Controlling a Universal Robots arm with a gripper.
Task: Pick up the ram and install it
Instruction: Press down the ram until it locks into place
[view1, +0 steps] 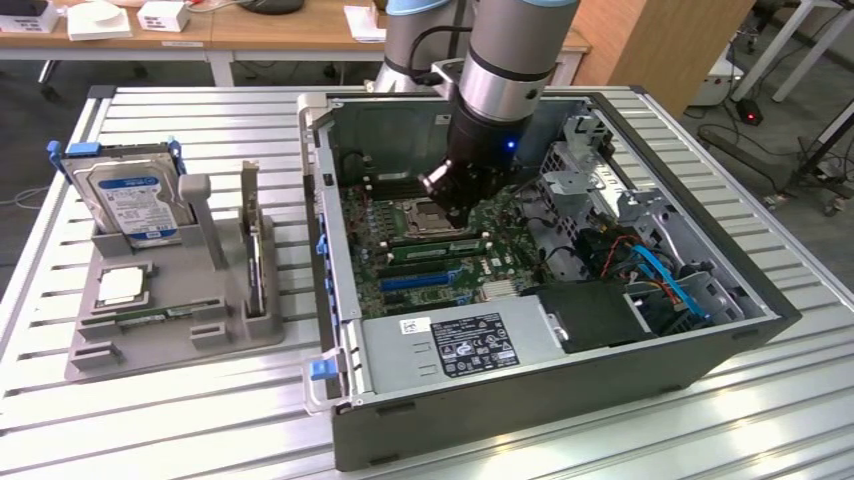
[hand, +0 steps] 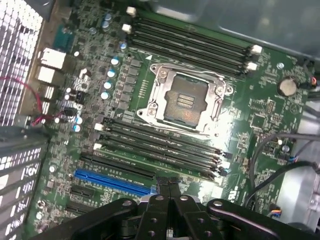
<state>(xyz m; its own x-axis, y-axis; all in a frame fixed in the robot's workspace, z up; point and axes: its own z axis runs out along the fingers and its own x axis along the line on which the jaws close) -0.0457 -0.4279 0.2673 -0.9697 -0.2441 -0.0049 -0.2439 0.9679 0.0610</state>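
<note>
**Op:** Ram (view1: 154, 318) first: I make it out as a thin green strip lying flat in the front of the grey holder (view1: 80, 355), at the exterior view's left, outside the computer case (view1: 534, 400). It is well apart from the claw.

**Desk:** And the claw?

**Op:** Gripper (hand: 168, 186) is closed, with the fingers (hand: 162, 192) pressed together. I can't see anything between them. In the exterior view the gripper (view1: 447, 208) hangs inside the open case, low over the motherboard (view1: 461, 270) and touching nothing that I can see.

**Desk:** What's nearest under it?

**Op:** On the wrist view the fingertips sit just beside the blue expansion slot (hand: 115, 181). Next out is a bank of dark memory slots (hand: 160, 142), then the open CPU socket (hand: 185, 100) with its metal frame. A second bank of slots (hand: 192, 42) lies beyond that.

**Desk:** Is anything seated in the near bank?

**Op:** I see a green streak along it in the exterior view. I can't tell whether that is a stick or bare board.

**Desk:** What else is in the holder?

**Op:** The hard drive (view1: 131, 200) stands upright at the back with its blue label showing. A dark expansion card (view1: 250, 225) stands on edge at the side nearer the case. A square chip (view1: 120, 286) lies flat just behind the ram.
</note>
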